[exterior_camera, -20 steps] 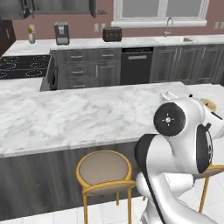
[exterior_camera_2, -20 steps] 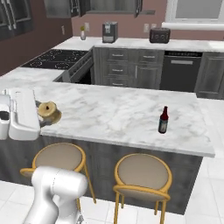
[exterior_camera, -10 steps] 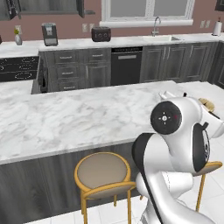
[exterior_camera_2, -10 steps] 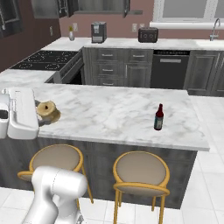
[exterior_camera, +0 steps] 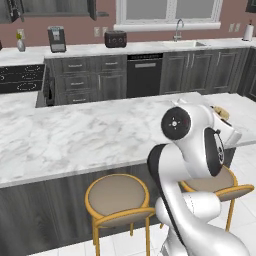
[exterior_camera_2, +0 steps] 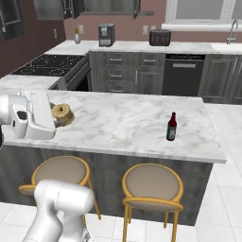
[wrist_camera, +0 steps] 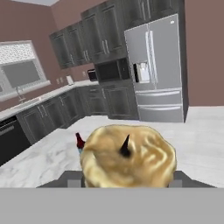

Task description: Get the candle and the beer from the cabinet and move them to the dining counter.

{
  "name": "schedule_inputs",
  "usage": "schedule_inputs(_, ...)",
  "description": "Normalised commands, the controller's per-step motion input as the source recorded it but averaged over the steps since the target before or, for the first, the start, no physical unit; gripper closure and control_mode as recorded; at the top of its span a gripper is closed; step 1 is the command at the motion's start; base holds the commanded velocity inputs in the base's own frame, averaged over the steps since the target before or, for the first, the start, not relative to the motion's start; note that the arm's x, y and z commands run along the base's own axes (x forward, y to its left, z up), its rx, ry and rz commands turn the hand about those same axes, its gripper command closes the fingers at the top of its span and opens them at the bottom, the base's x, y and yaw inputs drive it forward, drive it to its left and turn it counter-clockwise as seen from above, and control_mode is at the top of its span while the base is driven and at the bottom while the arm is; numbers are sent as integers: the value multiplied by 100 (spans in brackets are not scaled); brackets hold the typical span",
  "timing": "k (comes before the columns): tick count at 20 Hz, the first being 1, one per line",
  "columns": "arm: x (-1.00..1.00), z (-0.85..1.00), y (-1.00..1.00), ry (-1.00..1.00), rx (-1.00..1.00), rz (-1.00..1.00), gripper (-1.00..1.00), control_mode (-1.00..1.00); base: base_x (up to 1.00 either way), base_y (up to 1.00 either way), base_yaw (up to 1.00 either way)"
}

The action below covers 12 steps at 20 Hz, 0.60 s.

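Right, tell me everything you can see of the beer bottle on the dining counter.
The beer is a small dark brown bottle, glass by its look, with a narrow neck, a red cap and a pale label. It stands upright on the dining counter, towards the right end in the right base view, a little back from the near edge above the stools. Nothing else touches it. In the hand view only its red top peeks out to the left of the candle in the gripper.

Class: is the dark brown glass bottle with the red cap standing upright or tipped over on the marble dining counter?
Upright. The dark brown glass bottle stands on its base on the white-grey marble dining counter, neck and red cap pointing straight up.
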Motion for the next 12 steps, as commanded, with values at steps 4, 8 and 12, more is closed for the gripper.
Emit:
schedule_inputs(4, 68, -29, 0, 0, 0, 0, 100, -100, 0, 0, 0)
schedule_inputs(8, 81, -38, 0, 0, 0, 0, 100, -100, 0, 0, 0)
schedule_inputs(12, 81, -55, -3, 3, 0, 0, 100, -100, 0, 0, 0)
